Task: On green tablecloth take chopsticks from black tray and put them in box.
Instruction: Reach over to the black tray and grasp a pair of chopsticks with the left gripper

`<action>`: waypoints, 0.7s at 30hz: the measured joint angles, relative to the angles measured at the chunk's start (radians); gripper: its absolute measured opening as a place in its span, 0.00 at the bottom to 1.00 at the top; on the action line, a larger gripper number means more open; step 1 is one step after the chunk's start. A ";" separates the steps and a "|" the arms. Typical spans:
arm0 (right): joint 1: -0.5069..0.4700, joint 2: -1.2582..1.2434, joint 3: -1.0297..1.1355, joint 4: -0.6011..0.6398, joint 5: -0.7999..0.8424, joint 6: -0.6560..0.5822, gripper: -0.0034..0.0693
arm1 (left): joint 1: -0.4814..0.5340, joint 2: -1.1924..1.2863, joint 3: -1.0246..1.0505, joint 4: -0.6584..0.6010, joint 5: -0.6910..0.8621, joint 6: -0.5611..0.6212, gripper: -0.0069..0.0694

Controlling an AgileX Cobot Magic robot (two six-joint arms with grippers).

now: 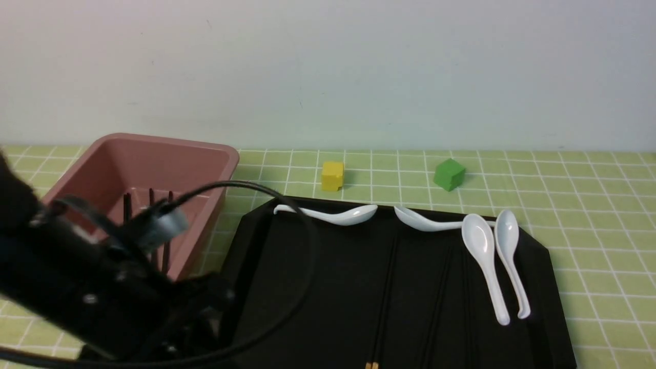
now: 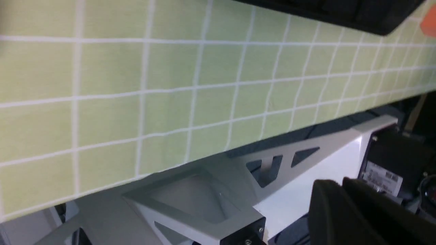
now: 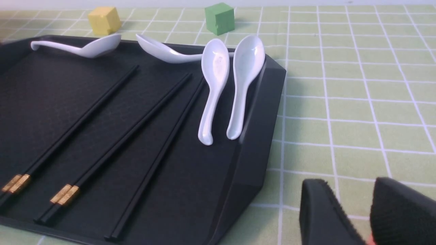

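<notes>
Front view: black tray (image 1: 318, 287) fills lower center of frame, on green tablecloth (image 1: 599, 230). Chopsticks (image 1: 387, 297) lie lengthwise in it, lower center to lower right, handle bands toward bottom edge. White spoons (image 1: 484, 251) along tray's far side and its right. Yellow cube (image 1: 332, 176) and green cube (image 1: 450, 174) upper center, beyond tray. Box (image 1: 205, 169) at left of frame, more dark sticks (image 1: 166, 236) inside, partly hidden by left arm (image 1: 92, 277).

Left claw (image 2: 342, 185): narrow, fingertips together in left wrist view, nothing seen between them; in front view, arm end blurred at lower left, left of the tray's chopsticks. Right claw (image 3: 352, 183): parted, nothing between tips; shown only in right wrist view, apart from the chopsticks.
</notes>
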 joint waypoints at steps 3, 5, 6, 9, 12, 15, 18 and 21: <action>0.000 0.000 0.000 0.000 0.000 0.000 0.38 | -0.172 0.106 -0.090 0.062 -0.099 -0.063 0.18; 0.000 0.000 0.000 0.000 0.000 0.000 0.38 | -0.244 0.150 -0.133 0.120 -0.140 -0.108 0.19; 0.000 0.000 0.000 0.000 0.000 0.000 0.38 | -0.296 0.193 -0.176 0.188 -0.181 -0.160 0.19; 0.000 0.000 0.000 0.000 0.000 0.000 0.38 | -0.375 0.280 -0.263 0.337 -0.221 -0.285 0.23; 0.000 0.000 0.000 0.000 0.000 0.000 0.38 | -0.436 0.372 -0.379 0.505 -0.209 -0.434 0.30; 0.000 0.000 0.000 0.000 0.000 0.000 0.38 | -0.477 0.458 -0.486 0.626 -0.160 -0.529 0.38; 0.000 0.000 0.000 0.000 0.000 0.000 0.38 | -0.523 0.568 -0.618 0.727 -0.099 -0.587 0.48; 0.000 0.000 0.000 0.000 0.000 0.000 0.38 | -0.557 0.664 -0.720 0.759 -0.062 -0.600 0.53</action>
